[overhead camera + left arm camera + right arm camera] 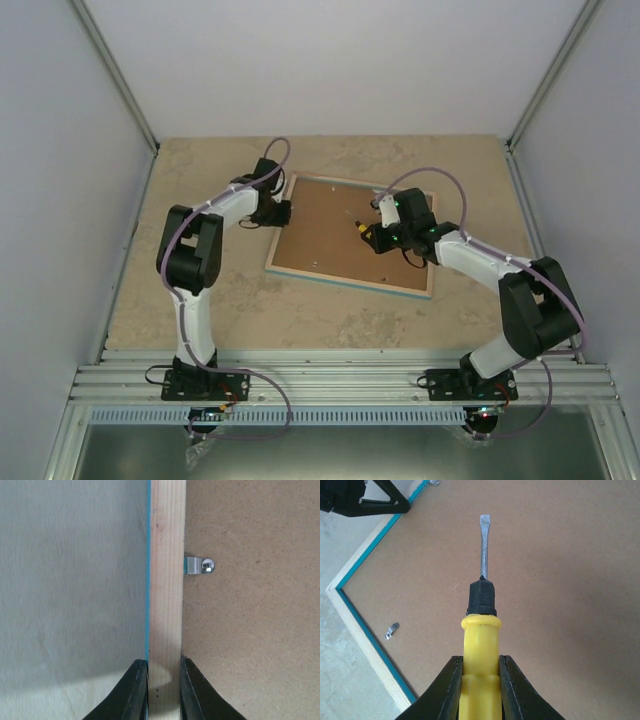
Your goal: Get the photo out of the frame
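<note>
The frame (350, 283) lies face down on the table, its light wood back up and a turquoise line along its edge. A brown backing board (320, 240) fills it, so the photo is hidden. My left gripper (164, 680) is shut on the frame's left wooden rail (167, 580), one finger on each side. A small metal tab (200, 566) holds the board just ahead of it. My right gripper (481, 672) is shut on the yellow handle of a flat-blade screwdriver (481, 635). The blade tip (485, 522) hovers over the backing board (560, 580).
Another metal tab (392, 630) sits on the board near the frame's corner (340, 597). My left gripper's black fingers (375, 502) show at the top left of the right wrist view. Beige table (230, 307) surrounds the frame, with white walls on three sides.
</note>
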Controlling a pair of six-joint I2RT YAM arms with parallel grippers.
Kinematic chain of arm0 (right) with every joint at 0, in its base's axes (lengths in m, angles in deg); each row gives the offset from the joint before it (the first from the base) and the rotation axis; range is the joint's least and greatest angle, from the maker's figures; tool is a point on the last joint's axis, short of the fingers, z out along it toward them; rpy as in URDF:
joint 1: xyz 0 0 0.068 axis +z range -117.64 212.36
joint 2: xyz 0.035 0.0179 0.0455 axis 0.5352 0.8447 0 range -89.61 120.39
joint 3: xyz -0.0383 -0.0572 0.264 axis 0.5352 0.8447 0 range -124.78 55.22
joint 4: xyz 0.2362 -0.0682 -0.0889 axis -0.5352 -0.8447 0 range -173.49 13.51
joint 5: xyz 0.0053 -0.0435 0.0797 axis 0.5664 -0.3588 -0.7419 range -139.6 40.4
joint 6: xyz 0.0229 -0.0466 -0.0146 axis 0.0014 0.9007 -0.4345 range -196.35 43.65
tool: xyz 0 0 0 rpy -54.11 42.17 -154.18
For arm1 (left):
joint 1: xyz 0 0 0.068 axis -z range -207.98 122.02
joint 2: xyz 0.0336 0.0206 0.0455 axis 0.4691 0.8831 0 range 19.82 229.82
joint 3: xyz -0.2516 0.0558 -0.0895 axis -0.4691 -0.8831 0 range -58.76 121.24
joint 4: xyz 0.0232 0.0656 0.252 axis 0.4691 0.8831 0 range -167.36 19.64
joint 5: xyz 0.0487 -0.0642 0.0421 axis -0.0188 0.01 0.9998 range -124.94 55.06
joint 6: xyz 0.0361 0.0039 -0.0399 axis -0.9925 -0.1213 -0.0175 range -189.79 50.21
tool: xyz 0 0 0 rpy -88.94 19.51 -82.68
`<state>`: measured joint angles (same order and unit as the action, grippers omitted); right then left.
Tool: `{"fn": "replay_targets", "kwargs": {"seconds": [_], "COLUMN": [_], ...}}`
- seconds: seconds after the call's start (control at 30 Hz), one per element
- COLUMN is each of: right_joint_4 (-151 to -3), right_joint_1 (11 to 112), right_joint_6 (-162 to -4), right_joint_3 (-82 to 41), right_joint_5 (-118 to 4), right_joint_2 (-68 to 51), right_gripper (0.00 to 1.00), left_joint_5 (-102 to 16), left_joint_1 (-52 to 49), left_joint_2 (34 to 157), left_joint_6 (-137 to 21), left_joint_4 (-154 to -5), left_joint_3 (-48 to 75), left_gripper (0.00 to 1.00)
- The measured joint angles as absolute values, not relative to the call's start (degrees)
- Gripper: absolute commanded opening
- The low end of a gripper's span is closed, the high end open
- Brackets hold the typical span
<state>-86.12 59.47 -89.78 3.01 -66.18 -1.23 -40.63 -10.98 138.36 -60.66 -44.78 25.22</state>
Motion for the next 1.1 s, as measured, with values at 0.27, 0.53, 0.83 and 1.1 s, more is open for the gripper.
{"fn": "replay_targets", "kwargs": {"seconds": [0.27,0.53,0.83,1.1], "right_joint_4": [-86.4,-88.7,-92.8,-96.8], "right_joint_1": [62.2,64.2,67.6,69.8], "right_joint_6": [-89.6,-88.6,-86.7,-86.0], "right_joint_3": [0.0,-3.9,-9.4,-14.6], "right_joint_5": [-67.0,-67.3,-67.8,-68.3], "right_joint_2": [2.0,5.2,11.9,17.2], "right_gripper": [0.0,0.0,0.01,0.01], "left_joint_5": [-40.1,-40.2,-41.8,-43.1], "left_joint_1": [-8.4,-4.5,-1.5,-0.9], "left_joint_2": [133.6,126.9,123.0,120.7], "left_joint_6": [-54.4,-46.2,-42.6,-41.2], "left_joint_4": [-44.5,-45.4,-47.6,-49.2], "left_joint_3": [18.8,9.7,4.2,0.9], "left_gripper": [0.13,0.13,0.14,0.14]}}
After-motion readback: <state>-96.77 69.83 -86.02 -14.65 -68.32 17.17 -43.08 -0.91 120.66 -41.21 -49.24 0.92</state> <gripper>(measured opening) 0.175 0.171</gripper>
